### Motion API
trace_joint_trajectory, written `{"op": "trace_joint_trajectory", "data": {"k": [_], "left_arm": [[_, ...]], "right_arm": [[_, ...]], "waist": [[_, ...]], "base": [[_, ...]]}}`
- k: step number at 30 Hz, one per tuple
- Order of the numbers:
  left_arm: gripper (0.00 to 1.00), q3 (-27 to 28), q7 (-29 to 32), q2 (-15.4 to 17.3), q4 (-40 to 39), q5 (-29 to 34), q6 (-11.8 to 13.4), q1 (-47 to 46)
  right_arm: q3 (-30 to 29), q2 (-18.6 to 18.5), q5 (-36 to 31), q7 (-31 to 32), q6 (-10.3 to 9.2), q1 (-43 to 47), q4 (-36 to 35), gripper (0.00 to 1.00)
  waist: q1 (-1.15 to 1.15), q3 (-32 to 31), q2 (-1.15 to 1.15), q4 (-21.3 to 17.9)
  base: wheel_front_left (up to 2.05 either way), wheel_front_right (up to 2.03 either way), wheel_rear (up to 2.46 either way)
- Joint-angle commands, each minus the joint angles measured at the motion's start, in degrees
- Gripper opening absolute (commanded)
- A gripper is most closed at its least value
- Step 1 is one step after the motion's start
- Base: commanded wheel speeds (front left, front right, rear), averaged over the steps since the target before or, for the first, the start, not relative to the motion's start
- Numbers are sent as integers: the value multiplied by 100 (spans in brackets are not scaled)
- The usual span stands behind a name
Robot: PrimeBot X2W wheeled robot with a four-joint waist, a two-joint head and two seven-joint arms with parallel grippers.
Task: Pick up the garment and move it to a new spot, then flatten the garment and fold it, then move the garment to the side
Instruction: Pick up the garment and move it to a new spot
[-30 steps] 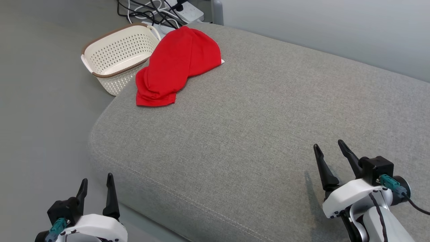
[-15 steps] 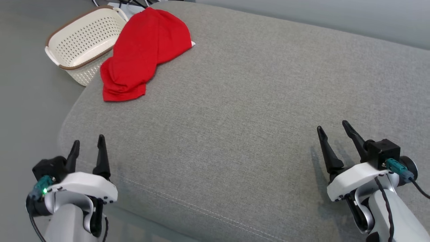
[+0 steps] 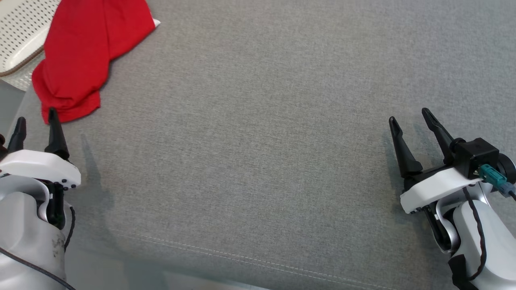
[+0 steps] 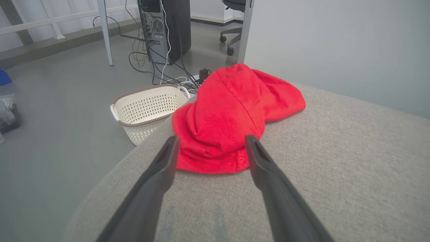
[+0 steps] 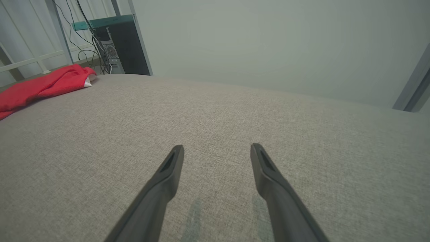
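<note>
Red garment (image 3: 80,48) lies bunched at the cushion (image 3: 258,141) far-left corner, soft light floppy cloth (will probably sag), so pinch the near hem fold just ahead of the left gripper (image 3: 35,121), fingers spread, empty; right gripper (image 3: 410,117) likewise, well apart.

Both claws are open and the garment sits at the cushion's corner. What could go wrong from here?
1. The red garment lies bunched in folds; the open left claw, aimed at its near hem, may pinch several layers at once.
2. It sits at the cushion corner beside the basket; a dragging grab could tip it over the edge.
3. The right claw is far off, so a one-claw lift would leave it hanging crumpled.
</note>
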Motion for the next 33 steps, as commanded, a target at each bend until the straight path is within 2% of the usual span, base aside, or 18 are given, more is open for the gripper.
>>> {"op": "trace_joint_trajectory", "data": {"k": [1,8,18,22,27,31,33], "left_arm": [[100,181,-33,373,22,-29,-41,-244],[100,291,-33,623,380,26,42,-619],[100,501,-33,981,787,169,658,-987],[100,627,-33,1158,1020,134,758,-1128],[100,601,-33,1333,1258,178,673,-1286],[100,571,-33,1354,1374,167,477,-1396],[100,543,-33,1363,1468,186,456,-1436]], "right_arm": [[83,-15,-41,-68,-1,-71,-214,100],[44,-70,-66,-68,-1,-142,-579,100],[39,-217,-118,-68,-1,-198,-894,100],[45,-257,-130,-68,-1,-215,-940,100],[43,-295,-142,-68,-1,-252,-990,100],[9,-310,-143,-68,-1,-261,-1029,100],[1,-300,-145,-68,-1,-257,-1039,100]], "waist": [[0,279,0,-261],[0,609,0,-538],[0,904,0,-774],[0,1004,0,-857],[0,1130,0,-934],[0,1215,0,-966],[0,1245,0,-991]], "base": [[0,0,0],[0,0,0],[0,0,0],[0,0,0],[0,0,0],[0,0,0],[0,0,0]]}}
